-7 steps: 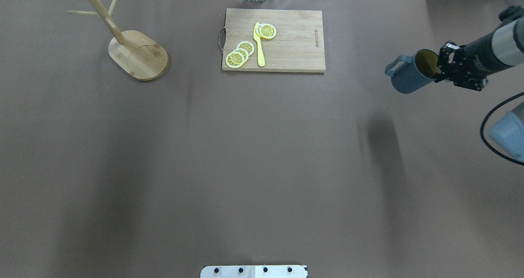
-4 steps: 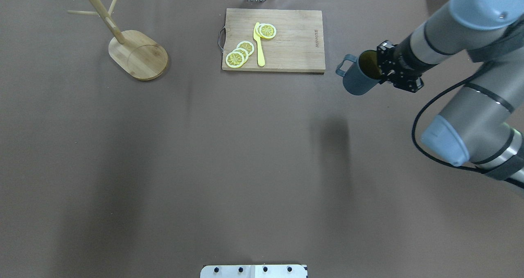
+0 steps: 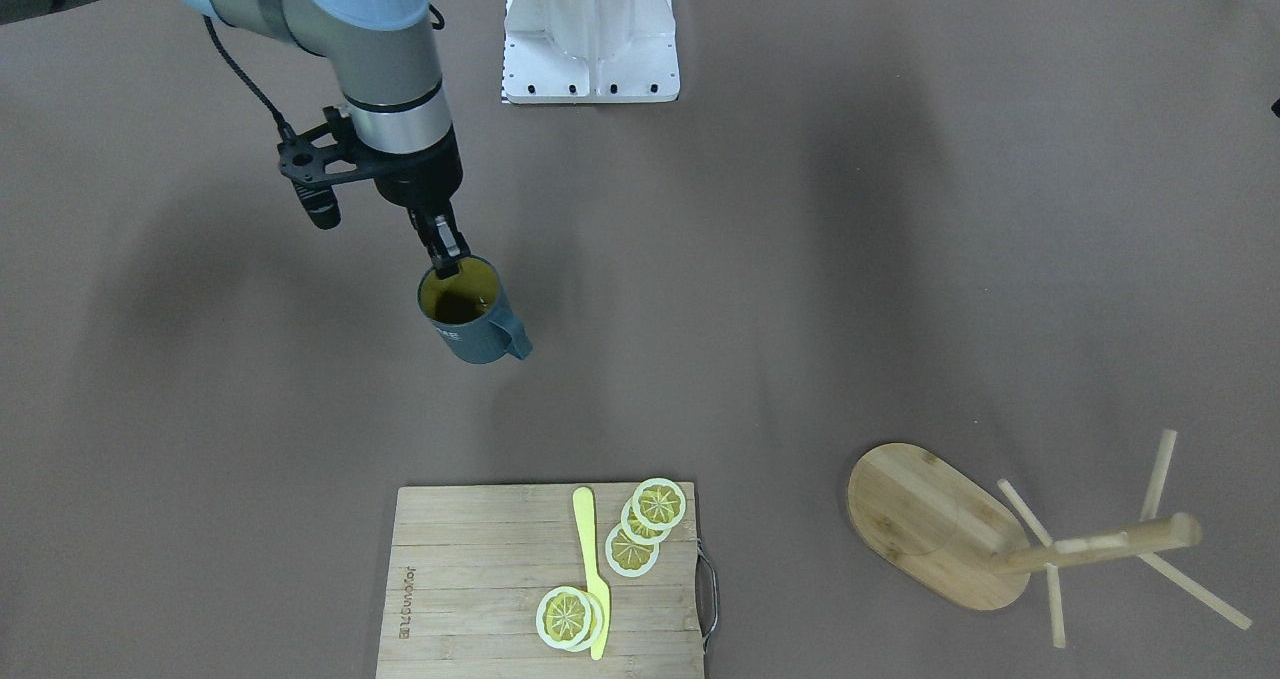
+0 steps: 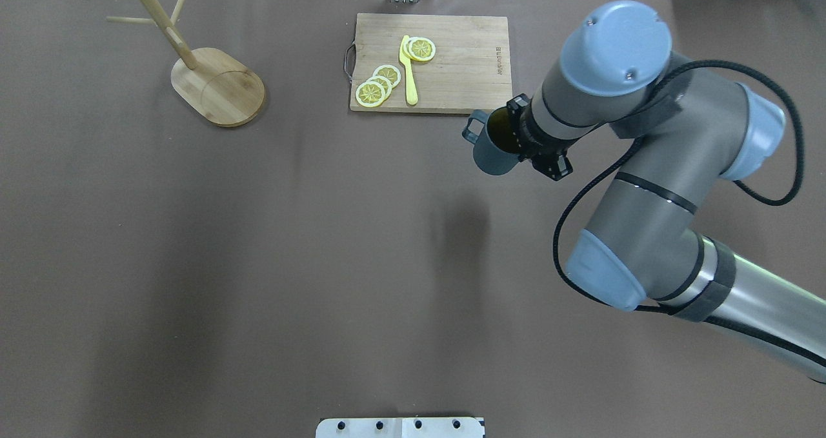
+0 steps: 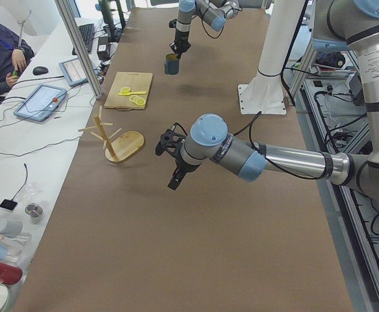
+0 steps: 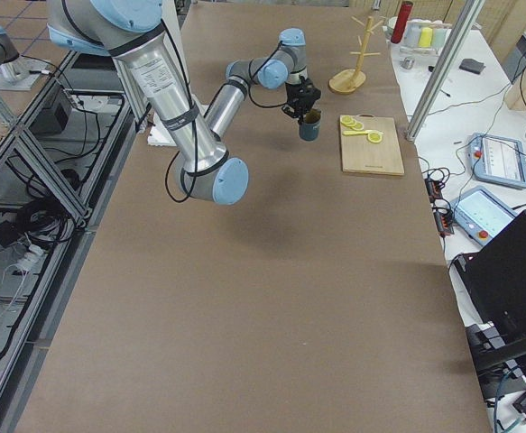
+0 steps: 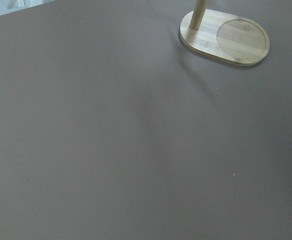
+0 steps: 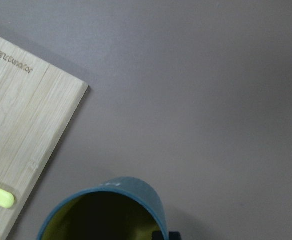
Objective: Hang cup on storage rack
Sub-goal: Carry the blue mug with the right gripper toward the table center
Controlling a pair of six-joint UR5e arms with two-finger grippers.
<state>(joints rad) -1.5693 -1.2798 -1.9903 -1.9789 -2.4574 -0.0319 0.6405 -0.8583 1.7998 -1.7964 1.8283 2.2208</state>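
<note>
while the right gripper [image 3: 447, 258] clenched the cup [image 3: 470, 331] by its rim, it hung above the bench [image 3: 800, 259] near the cutting board [image 3: 480, 579], well apart from the storage rack [image 3: 920, 509]; it seemed rigid, light, maybe slick, handle free.

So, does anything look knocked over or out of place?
Nothing stands out. The mug tree stands upright, the right gripper holds the cup by its rim, lemon slices lie on the cutting board.

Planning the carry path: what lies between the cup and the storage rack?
Between the cup and the storage rack, the overhead view shows bare table; the cutting board sits just beyond that line.
</note>
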